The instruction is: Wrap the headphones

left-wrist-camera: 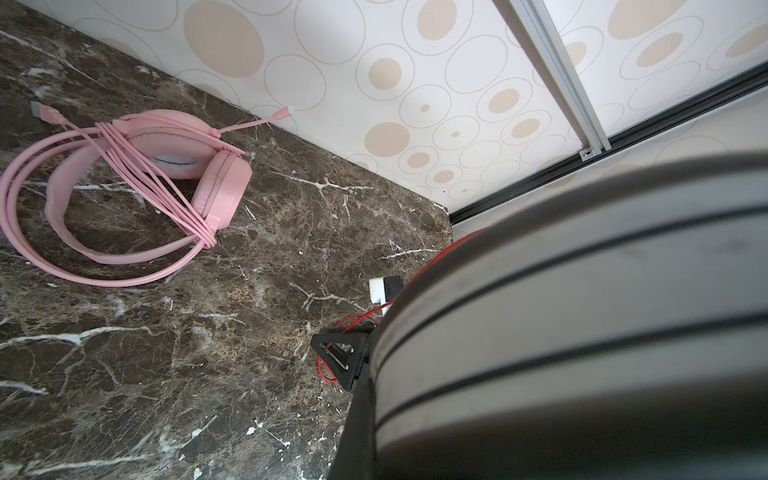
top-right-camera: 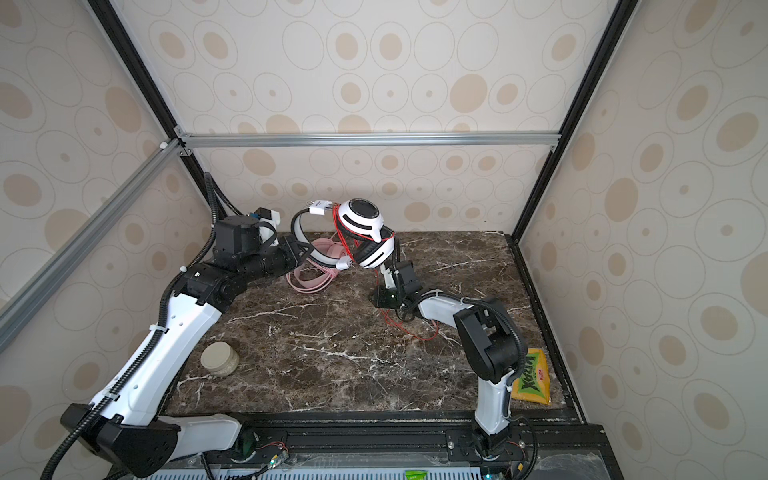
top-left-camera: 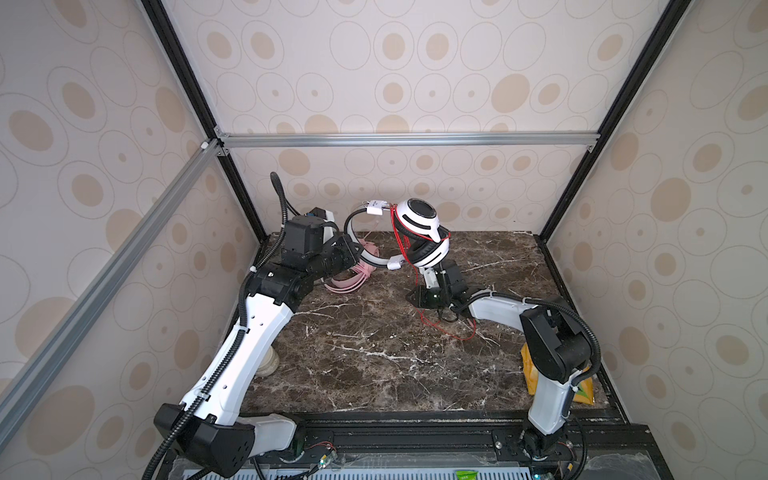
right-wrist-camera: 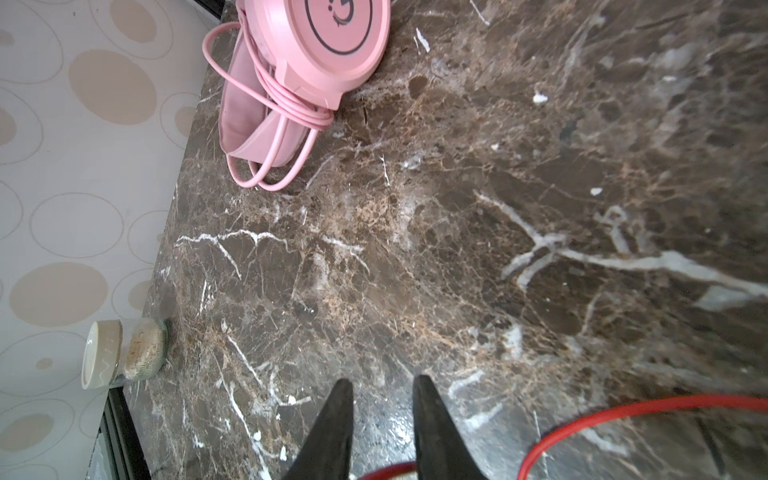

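- My left gripper point(top-left-camera: 352, 249) is clamped tight on the silver headband of the white-and-black over-ear headset point(top-left-camera: 419, 226), holding it above the dark marble table point(top-left-camera: 374, 353).
- The all-pink headset point(left-wrist-camera: 220, 187) lies on the table near the back wall, with its cable wound round it.
- The thin red cable point(top-left-camera: 457, 337) trails from the white cups to the table.
- My right gripper point(right-wrist-camera: 382, 380) sits low beside that cable (fingers slightly apart, tips empty).

Pink headset point(left-wrist-camera: 220, 187): coloured pink throughout.
Other headset point(top-left-camera: 419, 226): banded white and black.
Cable point(right-wrist-camera: 648, 407): red.
Tabletop point(top-left-camera: 374, 353): brown marble, veined white.
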Motion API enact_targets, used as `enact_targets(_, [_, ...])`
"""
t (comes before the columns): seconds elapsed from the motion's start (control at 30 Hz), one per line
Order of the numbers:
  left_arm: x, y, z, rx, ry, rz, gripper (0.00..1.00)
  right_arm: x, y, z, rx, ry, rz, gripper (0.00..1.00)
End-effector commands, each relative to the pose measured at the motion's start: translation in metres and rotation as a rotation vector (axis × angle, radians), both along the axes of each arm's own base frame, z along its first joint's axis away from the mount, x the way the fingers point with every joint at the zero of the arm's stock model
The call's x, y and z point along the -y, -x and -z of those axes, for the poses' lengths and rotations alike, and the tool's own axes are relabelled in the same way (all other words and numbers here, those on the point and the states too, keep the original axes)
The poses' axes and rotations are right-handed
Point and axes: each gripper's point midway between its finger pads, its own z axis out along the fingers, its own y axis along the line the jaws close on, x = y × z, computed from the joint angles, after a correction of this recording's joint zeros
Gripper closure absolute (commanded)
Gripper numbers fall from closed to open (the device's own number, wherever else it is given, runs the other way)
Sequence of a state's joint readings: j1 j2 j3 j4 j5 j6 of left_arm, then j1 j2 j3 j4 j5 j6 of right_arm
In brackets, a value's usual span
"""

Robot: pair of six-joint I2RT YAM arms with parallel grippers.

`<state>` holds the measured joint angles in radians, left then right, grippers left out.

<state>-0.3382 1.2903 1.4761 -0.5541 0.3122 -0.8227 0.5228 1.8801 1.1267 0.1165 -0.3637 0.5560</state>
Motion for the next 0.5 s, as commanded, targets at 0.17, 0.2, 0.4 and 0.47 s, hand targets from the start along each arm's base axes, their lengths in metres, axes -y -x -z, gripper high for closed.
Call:
enact_targets(0.17, [-0.007, 0.002, -0.055, 0.133, 0.082, -0.023, 1.00, -0.001, 0.027, 0.009, -0.051, -0.025, -0.031, 0.94])
enact_targets(0.2, [-0.010, 0.001, -0.056, 0.136, 0.081, -0.035, 1.00, 0.000, 0.034, 0.007, -0.054, -0.017, -0.041, 0.95])
enact_targets(0.4, [-0.026, -0.005, -0.058, 0.117, 0.090, -0.105, 1.00, 0.019, 0.090, -0.018, -0.101, 0.126, -0.148, 1.00])
enact_targets(0.47, [-0.032, -0.009, -0.055, 0.099, 0.080, -0.148, 1.00, 0.028, 0.110, -0.028, -0.096, 0.207, -0.193, 1.00])
